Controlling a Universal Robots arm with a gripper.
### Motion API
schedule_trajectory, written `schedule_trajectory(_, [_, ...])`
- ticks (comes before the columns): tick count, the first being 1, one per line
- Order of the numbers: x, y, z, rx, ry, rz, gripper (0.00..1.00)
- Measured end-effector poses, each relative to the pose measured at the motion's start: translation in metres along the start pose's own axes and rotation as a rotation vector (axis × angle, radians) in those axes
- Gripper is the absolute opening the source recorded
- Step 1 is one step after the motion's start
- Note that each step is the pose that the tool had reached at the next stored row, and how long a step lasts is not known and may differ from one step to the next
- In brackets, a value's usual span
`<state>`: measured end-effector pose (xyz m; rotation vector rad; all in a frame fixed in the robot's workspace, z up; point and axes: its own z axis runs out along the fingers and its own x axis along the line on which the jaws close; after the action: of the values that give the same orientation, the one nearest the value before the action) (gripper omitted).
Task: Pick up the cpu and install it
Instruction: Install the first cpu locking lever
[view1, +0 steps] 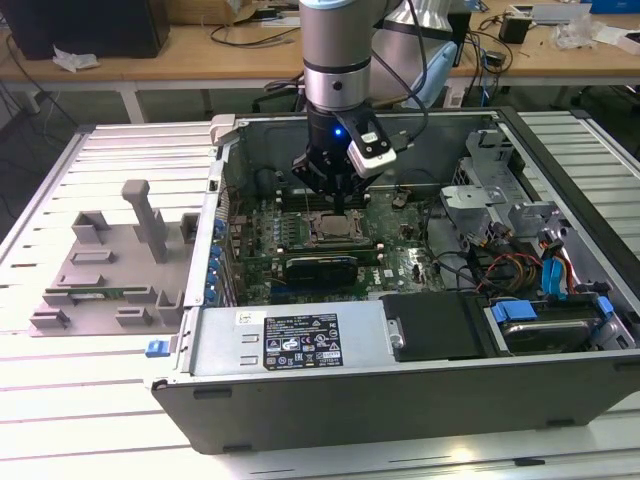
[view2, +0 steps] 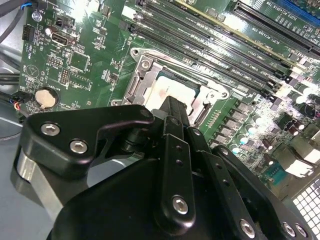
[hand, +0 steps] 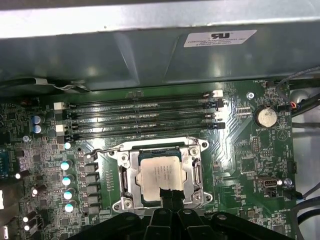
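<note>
Black linkage of the gripper (hand: 167, 192) crowds the nearest edge of both wrist views, and we see its fingers (view2: 172, 107) drawn together into one narrow tip, clamped on nothing, right over the cpu (hand: 161, 172). We find the cpu lying flat inside the socket (hand: 127, 175), its silver top framed by the metal bracket, on the green board (hand: 240, 160) just beside the memory slots (hand: 140, 117). That board sits in the opened computer case (view1: 300, 400), along with a long black card (view1: 320, 268), bundled cables (view1: 510, 265) and a black box (view1: 435, 325) near the front wall. Outside the case, at the exterior view's left, a grey tray (view1: 70, 270) rests on the table (view1: 60, 400). The tip covers one edge of the cpu, so we cannot say whether the two touch, and the arm (view1: 335, 50) is cut off above.
</note>
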<state>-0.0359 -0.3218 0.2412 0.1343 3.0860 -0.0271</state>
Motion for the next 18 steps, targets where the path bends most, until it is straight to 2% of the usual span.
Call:
schedule_trajectory(3, [0.0036, -0.0004, -0.0002, 0.0002, 0.0, 0.0, 0.11])
schedule_trajectory(4, [0.0083, -0.0007, -0.0004, 0.0, -0.0001, 0.0, 0.11])
schedule_trajectory(6, [0.0246, -0.0022, -0.0012, -0.0001, -0.0002, 0.0, 0.11])
schedule_trajectory(9, [0.0447, -0.0039, -0.0023, 0.0, -0.0002, 0.0, 0.11])
schedule_trajectory(10, [0.0496, -0.0044, -0.0026, 0.0, -0.0002, 0.0, 0.11])
schedule_trajectory(13, [0.0579, -0.0051, -0.0029, -0.0011, 0.0, 0.0, 0.11])
schedule_trajectory(14, [0.0597, -0.0053, -0.0031, -0.0114, 0.0008, 0.001, 0.11])
schedule_trajectory(15, [0.0607, -0.0054, -0.0031, -0.0286, 0.0024, 0.001, 0.11])
schedule_trajectory(16, [0.0625, -0.0055, -0.0032, -0.0649, 0.0055, 0.003, 0.11])
schedule_trajectory(17, [0.0636, -0.0056, -0.0032, -0.0892, 0.0077, 0.004, 0.11])
schedule_trajectory(18, [0.0644, -0.0057, -0.0033, -0.1087, 0.0093, 0.005, 0.11])
